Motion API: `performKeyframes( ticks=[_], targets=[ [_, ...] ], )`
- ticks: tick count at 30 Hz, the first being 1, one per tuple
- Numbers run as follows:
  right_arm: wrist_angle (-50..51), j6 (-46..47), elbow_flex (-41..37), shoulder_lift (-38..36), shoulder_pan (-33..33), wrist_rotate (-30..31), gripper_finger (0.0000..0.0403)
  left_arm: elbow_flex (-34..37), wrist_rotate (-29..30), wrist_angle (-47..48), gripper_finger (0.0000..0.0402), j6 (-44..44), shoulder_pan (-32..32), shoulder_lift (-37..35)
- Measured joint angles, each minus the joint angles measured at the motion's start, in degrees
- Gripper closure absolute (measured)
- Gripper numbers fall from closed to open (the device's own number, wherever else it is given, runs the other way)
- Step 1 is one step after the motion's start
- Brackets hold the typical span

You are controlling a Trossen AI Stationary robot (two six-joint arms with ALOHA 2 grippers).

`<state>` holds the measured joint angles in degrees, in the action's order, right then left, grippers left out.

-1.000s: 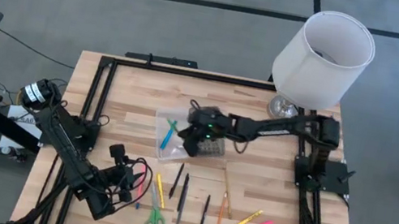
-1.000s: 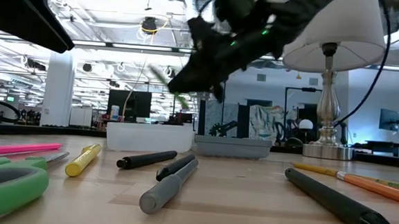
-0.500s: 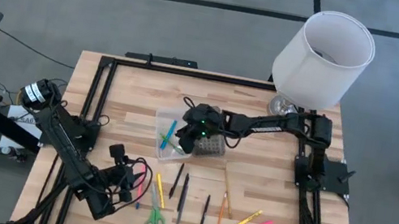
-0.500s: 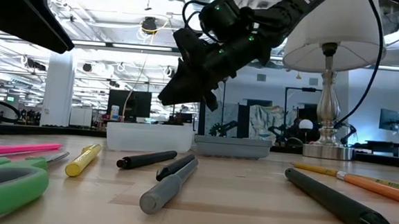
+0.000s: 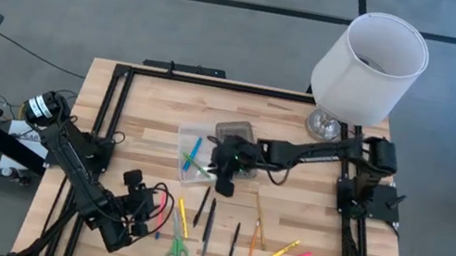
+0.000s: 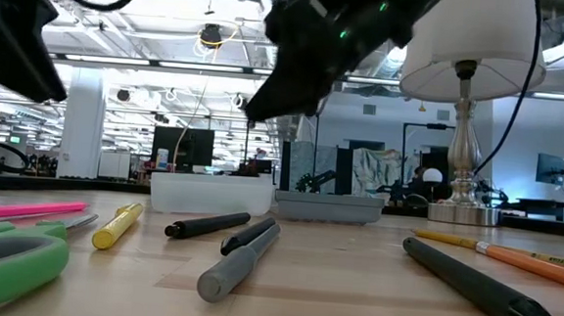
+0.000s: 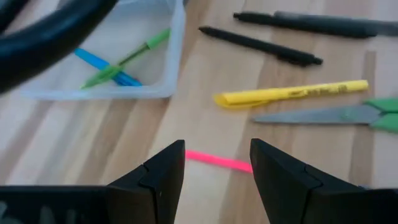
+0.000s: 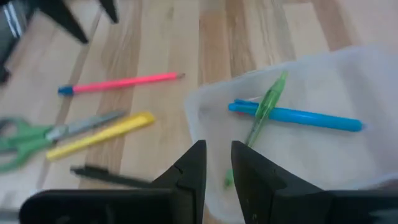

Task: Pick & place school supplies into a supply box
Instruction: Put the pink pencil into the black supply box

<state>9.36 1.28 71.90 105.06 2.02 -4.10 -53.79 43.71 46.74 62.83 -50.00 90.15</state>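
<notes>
I see my right arm stretched low across the table, its right gripper (image 5: 221, 180) tipped down at the near edge of the clear plastic rectangular supply box (image 5: 192, 131), fingers slightly parted, empty. A green pen (image 8: 266, 107) crosses a blue pen (image 8: 297, 117) inside. My left gripper (image 7: 216, 163) hovers spread over a pink pen (image 7: 217, 162).
</notes>
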Motion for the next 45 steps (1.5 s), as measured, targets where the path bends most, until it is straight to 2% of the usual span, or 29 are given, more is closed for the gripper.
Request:
performKeyframes(
  ticks=[5,11,16,23,29,38,45],
  targets=[
    [7.5,-1.0,0.0,-4.8,5.4,12.1,0.0335,3.0,-1.8,-7.5,0.0223,0.9,1.8,0.0],
    [18.7,3.0,0.0,-10.0,11.8,28.3,0.0335,7.7,-8.5,-17.1,0.0223,3.5,6.5,0.0],
    [27.7,8.9,0.0,-13.2,17.3,40.0,0.0335,9.8,-12.9,-18.3,0.0223,6.7,9.4,0.0],
    [38.0,19.0,0.0,-15.9,25.3,52.0,0.0335,10.9,-16.6,-19.9,0.0223,8.3,11.8,0.0],
    [47.6,29.5,0.0,-16.0,31.2,59.3,0.0335,10.9,-20.3,-20.9,0.0223,8.3,12.5,0.0],
    [62.8,49.3,-0.1,-16.0,37.7,64.5,0.0335,10.9,-23.5,-20.9,0.0223,11.7,12.5,0.0],
    [65.7,55.3,-0.1,-16.0,42.3,66.8,0.0335,10.7,-25.3,-24.7,0.0223,12.9,13.1,3.8]
  ],
)
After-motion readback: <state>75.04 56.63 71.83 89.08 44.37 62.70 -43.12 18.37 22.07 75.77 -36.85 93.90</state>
